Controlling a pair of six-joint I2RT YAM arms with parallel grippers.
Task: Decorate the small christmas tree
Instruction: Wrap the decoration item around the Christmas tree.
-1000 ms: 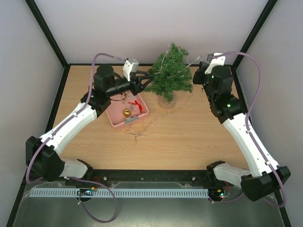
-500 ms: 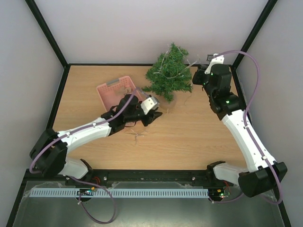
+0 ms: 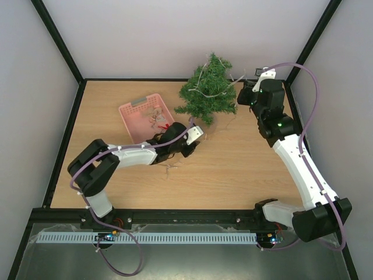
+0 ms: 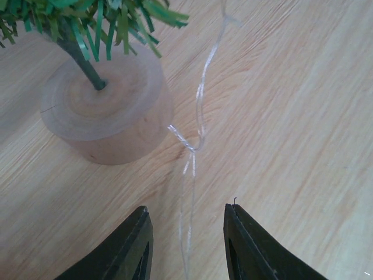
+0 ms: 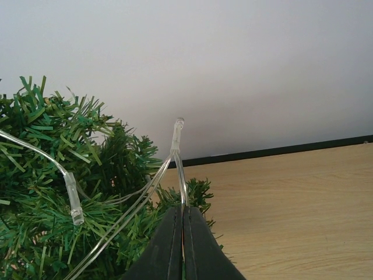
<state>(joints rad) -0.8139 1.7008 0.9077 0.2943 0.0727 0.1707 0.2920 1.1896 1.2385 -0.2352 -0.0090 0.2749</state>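
Right jaws pinch the clear light wire point(image 5: 176, 137), holding it up beside the small dark-green bristly christmas tree point(image 3: 208, 93); left jaws, parted, straddle its trailing strand point(image 4: 199, 99), likely to gather slack.

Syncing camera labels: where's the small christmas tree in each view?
Top external: small christmas tree at the far edge, right of centre.
Left wrist: small christmas tree top-left, only round base and lowest branches.
Right wrist: small christmas tree fills the lower left, light string draped on it.
Shared landmark: the wood tabletop.
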